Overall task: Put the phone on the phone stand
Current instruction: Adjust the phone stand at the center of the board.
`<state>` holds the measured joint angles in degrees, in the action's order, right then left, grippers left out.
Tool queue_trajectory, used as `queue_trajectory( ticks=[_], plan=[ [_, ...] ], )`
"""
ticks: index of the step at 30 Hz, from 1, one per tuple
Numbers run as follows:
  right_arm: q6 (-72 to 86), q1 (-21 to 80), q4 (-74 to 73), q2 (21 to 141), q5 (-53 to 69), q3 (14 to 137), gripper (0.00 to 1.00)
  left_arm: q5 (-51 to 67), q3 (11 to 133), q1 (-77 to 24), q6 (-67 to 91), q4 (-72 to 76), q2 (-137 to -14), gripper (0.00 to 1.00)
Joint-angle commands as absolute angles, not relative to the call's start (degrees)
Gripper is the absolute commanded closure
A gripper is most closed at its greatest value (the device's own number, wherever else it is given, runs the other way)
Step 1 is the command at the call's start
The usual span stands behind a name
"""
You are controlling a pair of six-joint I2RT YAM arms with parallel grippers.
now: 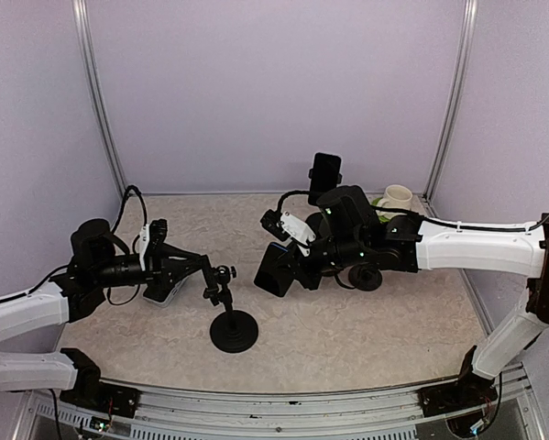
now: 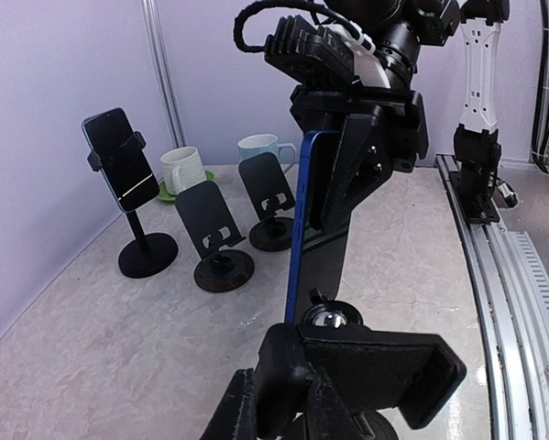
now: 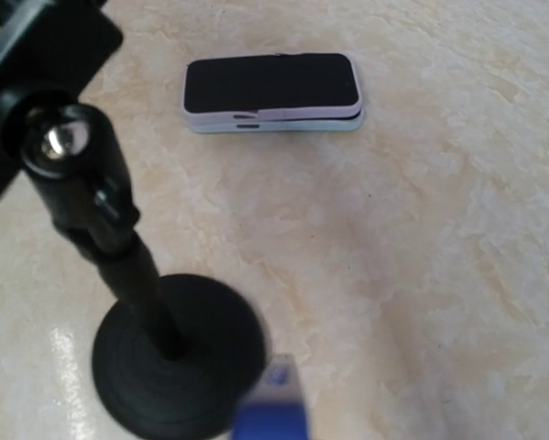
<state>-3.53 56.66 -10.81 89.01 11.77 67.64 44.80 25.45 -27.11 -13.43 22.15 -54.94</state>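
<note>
The phone stand (image 1: 234, 330) is a black round base with a thin pole and a ball-joint clamp. It stands at the table's front centre. My left gripper (image 1: 205, 268) is shut on the stand's clamp (image 2: 375, 367), with its fingers (image 2: 236, 408) on either side of the clamp's left end. The phone (image 1: 276, 269), dark with a blue edge, hangs upright just right of the clamp, and my right gripper (image 1: 301, 257) is shut on its upper part. In the left wrist view the phone (image 2: 315, 229) hangs right behind the ball joint. The right wrist view shows the phone's blurred blue tip (image 3: 272, 412) beside the stand's base (image 3: 178, 367).
Stacked phones (image 3: 272, 92) lie flat on the table under my left arm. At the back stands another stand with a phone (image 2: 118, 160) clamped in it, two bare black stands (image 2: 210, 225) (image 2: 269, 197), and two mugs (image 2: 184, 168) (image 2: 260, 147). Walls close in the left, right and back.
</note>
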Motion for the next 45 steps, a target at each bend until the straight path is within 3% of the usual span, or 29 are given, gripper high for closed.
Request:
queue_trajectory(
  ticks=[1,9,25,31,45],
  plan=[
    [-3.51,56.76,-8.19,87.81,12.40,68.42,1.00,47.14,25.99,-26.95,-12.60,23.08,-54.70,0.91],
    [-3.68,56.74,-8.51,88.18,12.45,68.88,1.00,41.01,21.89,-29.40,-7.35,28.13,-50.21,0.94],
    [-3.81,56.81,-8.30,89.02,12.18,69.03,1.00,-6.22,8.57,-51.50,4.71,33.27,-35.30,0.98],
    [-4.44,56.71,-9.26,88.41,10.14,69.92,1.00,-18.64,11.29,-52.03,5.17,34.95,-40.01,0.99],
    [-7.02,54.57,-13.23,84.17,7.04,73.21,1.00,-28.75,23.57,-58.42,-0.84,48.08,-60.15,1.00]
  ],
)
